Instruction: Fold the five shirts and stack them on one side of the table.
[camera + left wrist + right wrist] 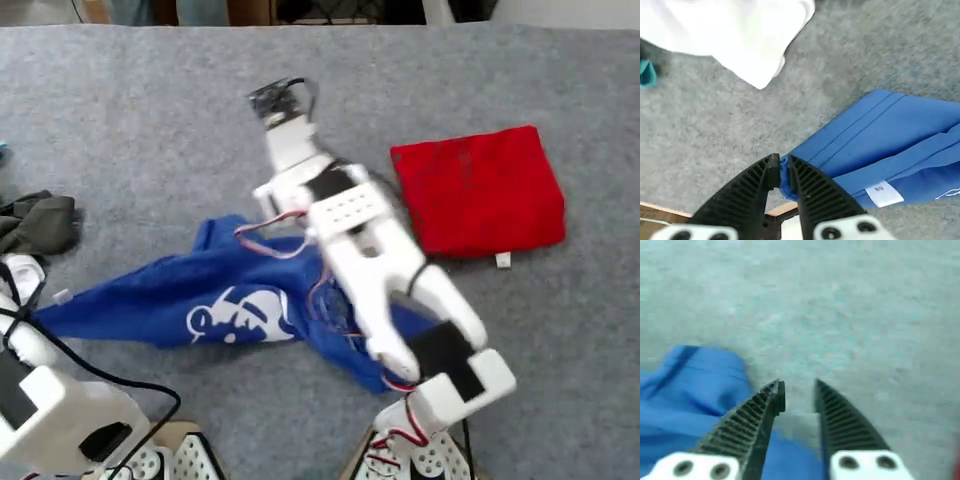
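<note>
lt: bright, even, diffuse | shad: soft, faint on table [150,120]

A grey, felt-like cloth covers the desk [120,100] from side to side, its nap flat and slightly mottled. At the far edge the cloth ends in a straight line, and beyond it lies a narrow strip of the room: a brown wooden panel [250,10], a dark gap [340,10] and a white surface [560,8] toward one corner. In the left wrist view a pale wooden edge [655,212] borders the cloth. The light is soft and even, casting only faint shadows on the grey
</note>
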Action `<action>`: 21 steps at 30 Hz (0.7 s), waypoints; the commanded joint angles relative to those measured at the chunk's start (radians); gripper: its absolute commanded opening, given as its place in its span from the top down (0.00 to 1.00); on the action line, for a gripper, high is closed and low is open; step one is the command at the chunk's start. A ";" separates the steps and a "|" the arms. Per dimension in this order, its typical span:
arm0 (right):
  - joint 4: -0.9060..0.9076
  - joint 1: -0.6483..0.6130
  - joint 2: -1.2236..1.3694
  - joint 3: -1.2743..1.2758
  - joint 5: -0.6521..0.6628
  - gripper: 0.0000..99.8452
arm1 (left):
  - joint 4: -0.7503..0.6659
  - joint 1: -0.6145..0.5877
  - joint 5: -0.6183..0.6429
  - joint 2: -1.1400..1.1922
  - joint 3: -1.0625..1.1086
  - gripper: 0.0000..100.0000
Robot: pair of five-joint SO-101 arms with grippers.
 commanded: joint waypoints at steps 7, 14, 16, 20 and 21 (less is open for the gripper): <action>0.066 -0.123 0.194 -0.027 -0.020 0.82 | -0.101 -0.136 0.115 0.038 0.010 0.97; 0.244 -0.066 0.242 -0.127 -0.012 0.97 | -0.101 -0.156 0.117 0.095 -0.096 0.97; 0.285 -0.017 0.242 -0.185 -0.011 0.98 | -0.101 -0.131 0.137 0.120 -0.111 0.97; 0.399 0.086 0.242 -0.364 0.020 0.98 | -0.126 -0.028 0.157 0.175 -0.111 0.97; 0.417 0.110 0.242 -0.412 0.021 0.98 | -0.146 0.007 0.158 0.189 -0.108 0.97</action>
